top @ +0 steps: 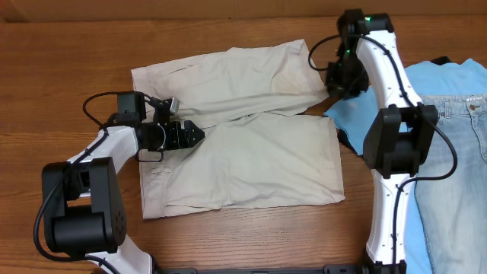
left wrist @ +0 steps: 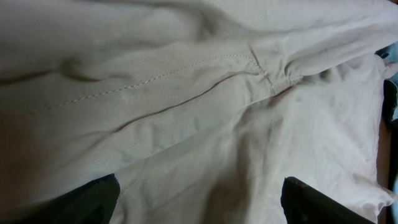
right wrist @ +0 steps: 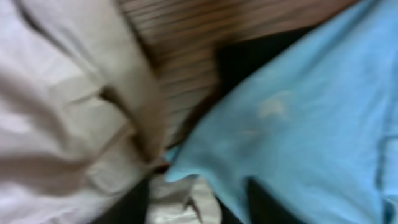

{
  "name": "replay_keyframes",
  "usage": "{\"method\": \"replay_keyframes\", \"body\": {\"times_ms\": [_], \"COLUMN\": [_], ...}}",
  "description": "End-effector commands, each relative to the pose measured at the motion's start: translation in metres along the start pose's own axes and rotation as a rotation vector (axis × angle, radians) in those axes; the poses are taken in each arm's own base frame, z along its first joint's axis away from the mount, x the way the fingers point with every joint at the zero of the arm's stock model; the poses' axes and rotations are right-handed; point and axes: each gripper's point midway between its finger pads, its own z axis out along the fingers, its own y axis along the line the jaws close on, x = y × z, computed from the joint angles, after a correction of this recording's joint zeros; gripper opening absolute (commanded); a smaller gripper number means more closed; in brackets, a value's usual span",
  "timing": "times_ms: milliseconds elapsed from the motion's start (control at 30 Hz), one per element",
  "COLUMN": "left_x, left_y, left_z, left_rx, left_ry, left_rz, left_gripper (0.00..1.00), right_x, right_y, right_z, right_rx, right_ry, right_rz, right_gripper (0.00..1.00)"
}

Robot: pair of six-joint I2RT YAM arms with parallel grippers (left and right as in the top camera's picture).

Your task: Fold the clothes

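Observation:
The beige shorts [top: 251,152] lie flat on the table, waistband at the left and both legs running right. My left gripper [top: 196,135] hovers low over the crotch seam [left wrist: 267,74], jaws wide open with only flat cloth [left wrist: 186,93] between its fingertips [left wrist: 93,202]. My right gripper [top: 335,85] is at the hem of the far leg, where it meets the blue T-shirt. In the blurred right wrist view its gripper [right wrist: 196,208] has dark fingers [right wrist: 127,205] standing apart, with a bit of beige hem [right wrist: 62,93] and the blue edge between them.
A light blue T-shirt [top: 358,114] [right wrist: 298,112] and pale denim jeans [top: 456,167] lie at the right, touching the shorts' leg ends. Bare wooden table [top: 61,61] surrounds the shorts at the left, back and front.

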Motion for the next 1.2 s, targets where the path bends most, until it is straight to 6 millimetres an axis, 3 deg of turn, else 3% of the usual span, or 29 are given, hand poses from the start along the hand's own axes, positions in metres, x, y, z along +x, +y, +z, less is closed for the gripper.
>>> {"method": "replay_keyframes", "body": {"times_ms": [0, 133, 200, 267, 333, 400, 433, 467, 567, 700, 900, 967, 1033, 1100, 1167], "left_x": [0.034, 0.031, 0.026, 0.018, 0.008, -0.005, -0.011, -0.018, -0.032, -0.038, -0.039, -0.039, -0.039, -0.038, -0.037], "left_y": [0.038, 0.034, 0.025, 0.017, 0.012, 0.007, 0.004, 0.002, 0.003, 0.021, 0.037, 0.043, 0.051, 0.056, 0.057], "left_z": [0.015, 0.014, 0.012, 0.008, 0.002, -0.004, -0.007, -0.011, -0.017, -0.02, -0.024, -0.026, -0.029, -0.031, -0.032], "left_rx": [-0.134, -0.117, -0.077, -0.049, -0.048, -0.049, -0.048, -0.049, -0.079, -0.192, -0.288, -0.327, -0.372, -0.404, -0.414], "left_ry": [0.102, 0.1, 0.101, 0.103, 0.102, 0.094, 0.089, 0.08, 0.056, 0.039, 0.036, 0.037, 0.038, 0.041, 0.048], "left_rz": [-0.076, -0.076, -0.079, -0.081, -0.08, -0.071, -0.067, -0.061, -0.043, -0.029, -0.007, -0.001, -0.001, 0.0, 0.0], "left_gripper": [0.88, 0.88, 0.88, 0.88, 0.88, 0.88, 0.88, 0.89, 0.95, 1.0, 1.0, 1.0, 1.0, 1.0, 1.0], "right_x": [-0.002, -0.017, -0.022, -0.022, -0.017, -0.008, -0.002, 0.004, 0.018, 0.03, 0.027, 0.021, 0.006, -0.014, -0.032], "right_y": [0.002, 0.023, 0.036, 0.048, 0.051, 0.05, 0.049, 0.047, 0.031, -0.018, -0.02, -0.017, -0.002, 0.02, 0.039], "right_z": [0.001, -0.001, 0.0, 0.003, 0.012, 0.026, 0.034, 0.042, 0.059, 0.058, 0.055, 0.053, 0.045, 0.027, 0.005], "right_rx": [-0.031, -0.143, -0.207, -0.272, -0.29, -0.277, -0.27, -0.26, -0.176, 0.054, 0.042, 0.029, -0.059, -0.18, -0.285], "right_ry": [-0.001, -0.051, -0.066, -0.06, -0.034, 0.008, 0.03, 0.055, 0.103, 0.137, 0.129, 0.105, 0.043, -0.05, -0.137], "right_rz": [0.03, 0.024, 0.016, 0.009, 0.009, 0.011, 0.012, 0.014, 0.025, 0.13, 0.091, 0.091, 0.034, -0.038, -0.053], "right_gripper": [0.82, 0.79, 0.6, 0.48, 0.38, 0.34, 0.25, 0.04, 0.04, 0.04, 0.06, 0.17, 0.3, 0.39, 0.59]}}
